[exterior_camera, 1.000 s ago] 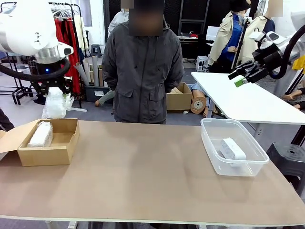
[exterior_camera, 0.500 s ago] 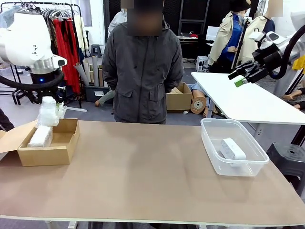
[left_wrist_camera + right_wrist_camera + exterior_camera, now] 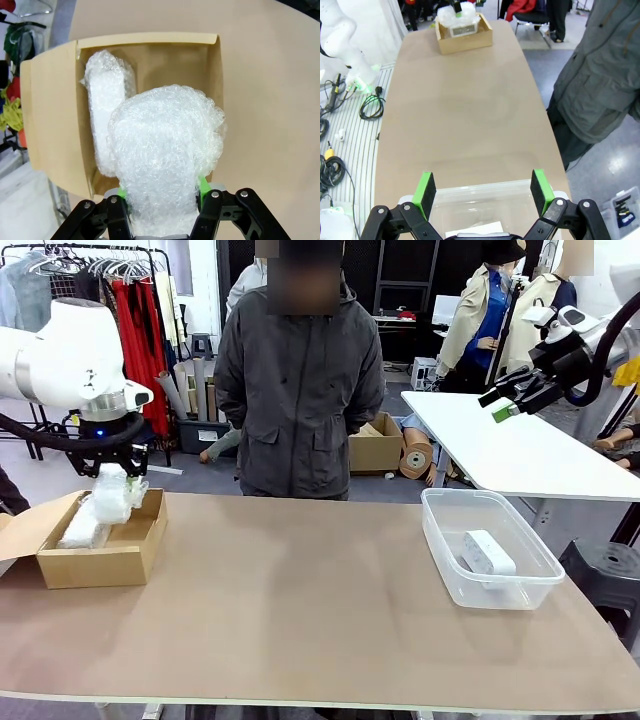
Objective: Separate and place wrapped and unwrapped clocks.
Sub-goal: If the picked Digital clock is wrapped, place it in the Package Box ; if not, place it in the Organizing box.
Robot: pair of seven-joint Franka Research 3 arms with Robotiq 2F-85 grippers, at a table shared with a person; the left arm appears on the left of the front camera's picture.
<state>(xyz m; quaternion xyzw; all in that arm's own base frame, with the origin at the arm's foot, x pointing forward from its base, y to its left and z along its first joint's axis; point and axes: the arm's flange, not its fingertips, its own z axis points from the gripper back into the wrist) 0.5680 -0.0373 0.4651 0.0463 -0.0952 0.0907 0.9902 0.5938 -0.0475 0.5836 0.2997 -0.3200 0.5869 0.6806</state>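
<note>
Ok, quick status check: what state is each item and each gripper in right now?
Left gripper: shut on held wrapped clock, just above the cardboard box.
Second wrapped clock: lying inside the cardboard box.
Cardboard box: open, flaps out.
Unwrapped clock: lying in the clear tub.
Clear tub: no lid.
Right gripper: open, empty, raised above the clear tub.

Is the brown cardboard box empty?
No. The brown cardboard box already holds one bubble-wrapped clock; the left gripper holds another wrapped bundle above it.
</note>
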